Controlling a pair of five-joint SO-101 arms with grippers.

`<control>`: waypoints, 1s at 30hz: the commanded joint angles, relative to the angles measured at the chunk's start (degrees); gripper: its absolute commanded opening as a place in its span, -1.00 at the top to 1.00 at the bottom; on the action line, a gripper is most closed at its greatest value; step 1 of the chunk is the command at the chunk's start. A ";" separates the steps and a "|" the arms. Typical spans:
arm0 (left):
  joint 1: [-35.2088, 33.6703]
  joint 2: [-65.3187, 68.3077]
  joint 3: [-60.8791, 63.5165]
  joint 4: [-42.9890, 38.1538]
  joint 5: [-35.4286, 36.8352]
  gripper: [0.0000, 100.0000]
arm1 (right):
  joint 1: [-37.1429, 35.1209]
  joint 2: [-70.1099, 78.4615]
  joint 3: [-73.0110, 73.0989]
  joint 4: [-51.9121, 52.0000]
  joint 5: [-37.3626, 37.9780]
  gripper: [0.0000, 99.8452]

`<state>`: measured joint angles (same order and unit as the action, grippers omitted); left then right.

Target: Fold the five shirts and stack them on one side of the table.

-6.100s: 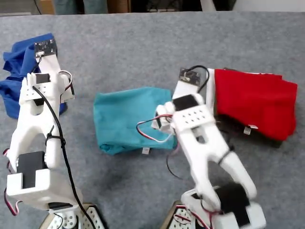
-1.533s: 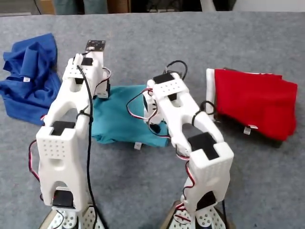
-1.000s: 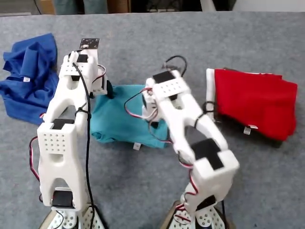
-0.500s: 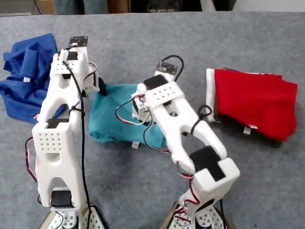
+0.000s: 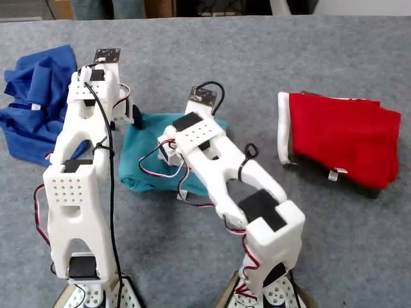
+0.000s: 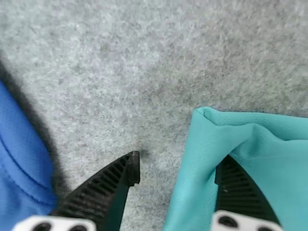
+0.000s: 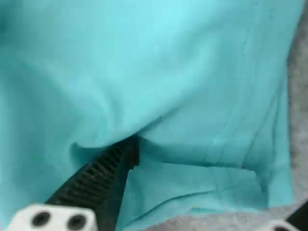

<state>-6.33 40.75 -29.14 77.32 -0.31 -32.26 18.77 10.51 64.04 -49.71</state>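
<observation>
The right gripper (image 7: pixel 216 180), wide open, has slid across the teal shirt (image 5: pixel 144 160). The left gripper (image 6: pixel 179 161), partly open, straddles its corner, ready to fold.

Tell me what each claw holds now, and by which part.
Nothing is clamped. The left claw stands open astride the teal shirt's folded edge; the right claw, open too, has one finger in a shirt fold.

On table (image 5: pixel 192 58): teal shirt (image 5: pixel 144 159), blue shirt (image 5: pixel 32 115)

Bright, even overhead light with only soft, short shadows
</observation>
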 commanded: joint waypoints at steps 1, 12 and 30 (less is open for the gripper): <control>-0.57 -0.35 -2.33 0.18 -0.53 0.47 | -0.62 2.59 -0.57 -0.97 -0.97 -0.05; -0.84 -0.35 -2.33 0.26 -0.53 0.47 | -0.44 5.41 -0.31 0.53 -0.62 0.66; 0.22 -0.79 -2.95 0.62 0.97 0.57 | 4.04 5.32 -8.13 8.88 4.66 0.97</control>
<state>-6.33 40.75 -29.14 77.32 -0.31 -28.92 24.22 5.23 70.46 -46.81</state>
